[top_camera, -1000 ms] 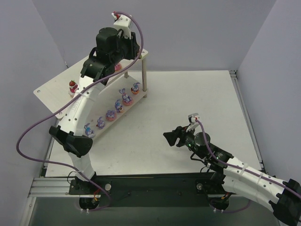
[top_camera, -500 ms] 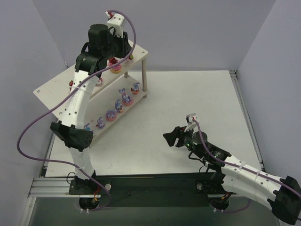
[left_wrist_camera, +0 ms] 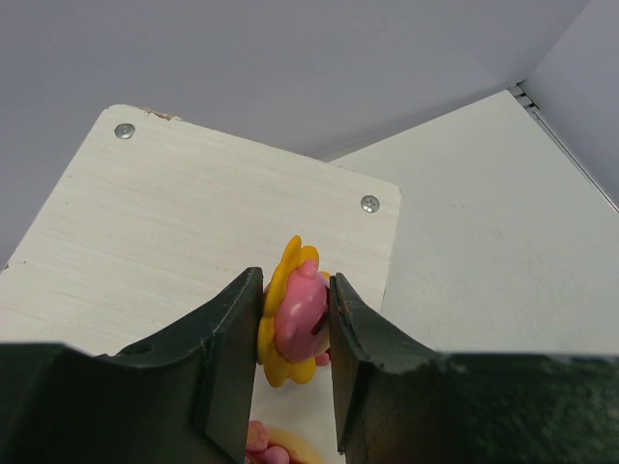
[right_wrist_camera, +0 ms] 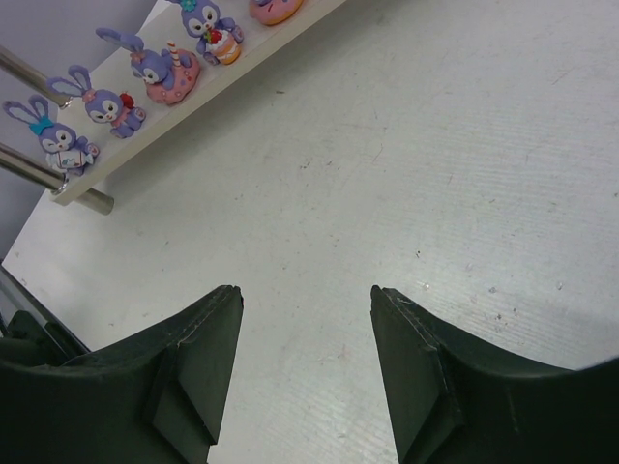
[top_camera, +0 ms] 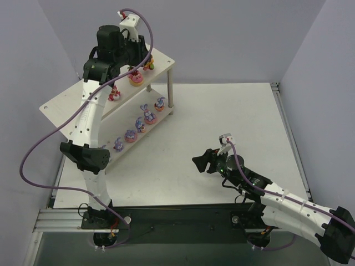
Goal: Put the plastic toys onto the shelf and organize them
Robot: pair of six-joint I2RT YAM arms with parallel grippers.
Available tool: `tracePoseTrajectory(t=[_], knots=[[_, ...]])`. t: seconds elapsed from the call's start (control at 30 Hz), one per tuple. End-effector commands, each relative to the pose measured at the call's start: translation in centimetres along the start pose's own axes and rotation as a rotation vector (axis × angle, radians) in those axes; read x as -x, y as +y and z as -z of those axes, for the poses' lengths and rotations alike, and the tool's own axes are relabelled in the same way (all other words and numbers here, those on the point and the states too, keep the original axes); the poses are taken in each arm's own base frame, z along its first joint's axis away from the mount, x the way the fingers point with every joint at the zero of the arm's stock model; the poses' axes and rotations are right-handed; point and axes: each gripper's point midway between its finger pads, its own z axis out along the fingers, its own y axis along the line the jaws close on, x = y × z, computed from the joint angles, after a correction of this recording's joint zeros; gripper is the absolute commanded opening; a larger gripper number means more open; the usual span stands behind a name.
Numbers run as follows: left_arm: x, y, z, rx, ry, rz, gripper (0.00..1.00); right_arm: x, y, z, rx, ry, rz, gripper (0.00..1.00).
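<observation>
— What does the left wrist camera add to the overhead one?
— Close up, the left gripper (left_wrist_camera: pixel 295 333) is clamped on the orange-yellow flower figure (left_wrist_camera: pixel 288 329), over the end of the top board of the shelf (left_wrist_camera: pixel 164 222). I cannot tell whether the figure touches the board.
— And from above?
— The shelf sits at the far-left corner of the bench (top_camera: pixel 222 122), with purple bunnies (top_camera: pixel 148 115) lined along its lower board. The right gripper (right_wrist_camera: pixel 305 295) is about half open and empty, toward the near edge.
</observation>
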Motion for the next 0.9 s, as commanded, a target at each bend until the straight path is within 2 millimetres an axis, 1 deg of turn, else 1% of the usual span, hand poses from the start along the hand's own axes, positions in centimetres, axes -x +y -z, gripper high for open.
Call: tracePoseTrajectory(t=[0.0, 0.1, 0.3, 0.57, 0.63, 0.67, 0.7, 0.73, 0.77, 0.8, 0.87], knots=[[1.3, -1.0, 0.8, -0.067, -0.026, 0.019, 0.02, 1.8, 1.1, -0.4, 0.026, -0.052, -0.026, 0.56], [0.9, -1.5, 0.7, -0.095, -0.015, 0.019, 0.02, 1.7, 1.0, -0.5, 0.025, -0.049, -0.032, 0.56], [0.6, -1.6, 0.1, -0.113, -0.009, 0.031, 0.02, 1.6, 1.0, -0.5, 0.026, -0.050, -0.035, 0.56], [0.1, -1.2, -0.7, -0.101, -0.004, 0.054, 0.07, 1.4, 0.7, -0.5, 0.018, -0.049, -0.030, 0.56], [0.4, -1.2, -0.7, -0.095, -0.020, 0.056, 0.08, 1.4, 0.7, -0.5, 0.017, -0.050, -0.028, 0.56], [0.1, -0.9, -1.1, -0.086, -0.021, 0.059, 0.08, 1.4, 0.6, -0.5, 0.014, -0.050, -0.027, 0.56], [0.6, -0.9, -0.7, -0.075, -0.038, 0.056, 0.08, 1.3, 0.6, -0.5, 0.014, -0.050, -0.025, 0.56], [-0.5, -0.6, -1.2, -0.070, -0.018, 0.063, 0.08, 1.4, 0.6, -0.5, 0.014, -0.052, -0.027, 0.56], [0.1, -0.7, -1.2, -0.071, -0.047, 0.061, 0.09, 1.3, 0.6, -0.5, 0.014, -0.050, -0.025, 0.56], [0.7, -0.7, -0.7, -0.063, -0.066, 0.060, 0.09, 1.4, 0.6, -0.5, 0.014, -0.052, -0.024, 0.56], [0.4, -0.6, -1.0, -0.061, -0.078, 0.064, 0.09, 1.3, 0.5, -0.5, 0.014, -0.052, -0.022, 0.56]])
